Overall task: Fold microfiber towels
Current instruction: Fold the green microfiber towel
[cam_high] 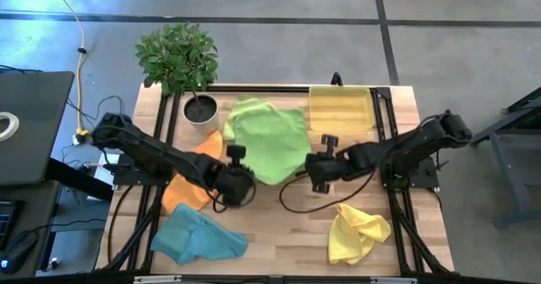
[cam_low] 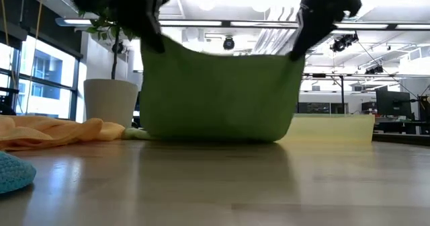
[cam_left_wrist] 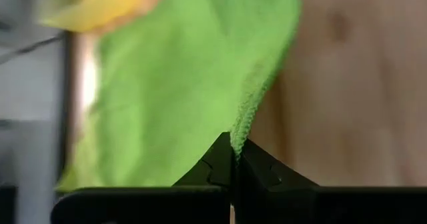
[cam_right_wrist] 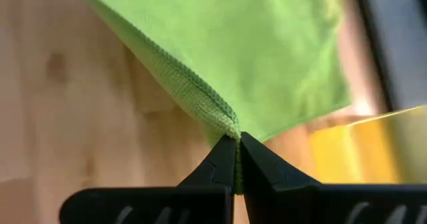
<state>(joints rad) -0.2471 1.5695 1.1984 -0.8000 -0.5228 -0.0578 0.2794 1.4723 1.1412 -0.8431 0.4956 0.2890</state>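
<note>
my left hand (cam_high: 239,185) and right hand (cam_high: 319,172) each clenched on near corners of lime towel (cam_high: 269,140), lifted off table (cam_high: 287,233) centre. fold just starting. orange (cam_high: 193,182), blue (cam_high: 196,237) at 8-9 o'clock, yellow (cam_high: 355,232) at 4 o'clock, unfolded.

- Green towel (cam_high: 269,140): lifted by two corners, hanging as a sheet, lower edge on the worktop mid-back.
- Orange towel (cam_high: 188,191): crumpled, left.
- Blue towel (cam_high: 196,237): bunched, front left.
- Yellow towel (cam_high: 357,232): crumpled, front right.
</note>
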